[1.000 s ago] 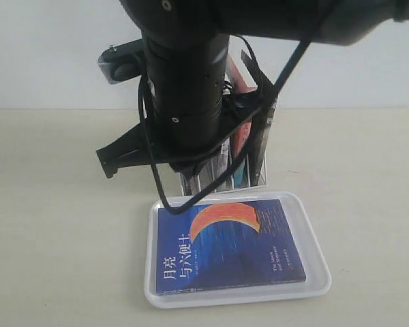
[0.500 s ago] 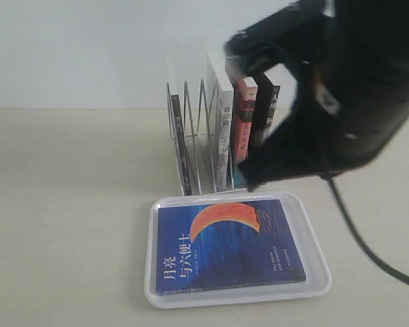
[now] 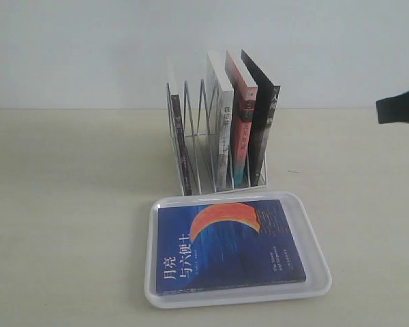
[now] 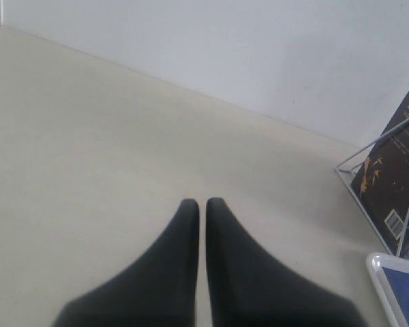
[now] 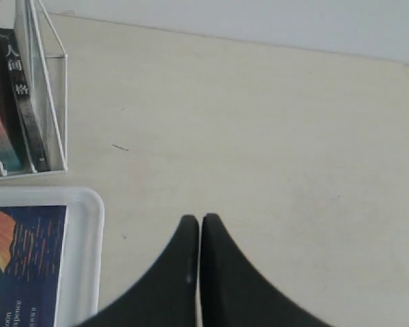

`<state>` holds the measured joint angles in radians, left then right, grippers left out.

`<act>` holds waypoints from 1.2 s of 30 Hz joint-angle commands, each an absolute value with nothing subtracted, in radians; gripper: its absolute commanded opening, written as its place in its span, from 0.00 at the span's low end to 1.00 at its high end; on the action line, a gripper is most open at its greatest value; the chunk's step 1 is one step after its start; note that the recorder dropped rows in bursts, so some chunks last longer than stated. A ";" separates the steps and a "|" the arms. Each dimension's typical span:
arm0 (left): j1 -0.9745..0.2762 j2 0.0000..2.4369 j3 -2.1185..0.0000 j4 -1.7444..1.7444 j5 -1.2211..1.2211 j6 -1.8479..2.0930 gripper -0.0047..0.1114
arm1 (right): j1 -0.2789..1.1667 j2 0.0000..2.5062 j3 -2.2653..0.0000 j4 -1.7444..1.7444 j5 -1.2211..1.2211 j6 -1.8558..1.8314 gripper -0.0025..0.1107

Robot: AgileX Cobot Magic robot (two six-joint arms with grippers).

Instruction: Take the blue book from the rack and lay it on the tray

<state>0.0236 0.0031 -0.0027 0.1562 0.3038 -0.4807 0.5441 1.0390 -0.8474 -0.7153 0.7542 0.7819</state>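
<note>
Looks done: blue book [image 3: 228,248] sits flat in the tray [image 3: 235,298], left gripper [image 4: 202,204] and right gripper [image 5: 200,219] pinched empty, just park them.

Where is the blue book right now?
In the exterior view, the blue book lies flat, cover up, in the tray at lower centre, directly in front of the rack.

bare tabletop [image 3: 68,225] either side of tray [image 3: 238,297], rack [image 3: 196,146] close behind
</note>
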 commanded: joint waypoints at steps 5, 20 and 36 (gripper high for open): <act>0.026 0.000 0.000 0.157 0.291 -0.476 0.08 | 0.478 1.045 -0.844 -0.619 0.701 0.726 0.02; 0.026 0.000 0.000 0.157 0.291 -0.476 0.08 | 0.478 1.045 -0.844 -0.621 0.699 0.731 0.02; 0.026 0.000 0.000 0.157 0.291 -0.476 0.08 | 0.056 0.599 -0.668 -0.585 0.373 0.725 0.02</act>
<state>0.0236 0.0031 -0.0027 0.1562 0.3038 -0.4807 0.1546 0.7085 -0.7433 -0.5919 0.4851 0.7324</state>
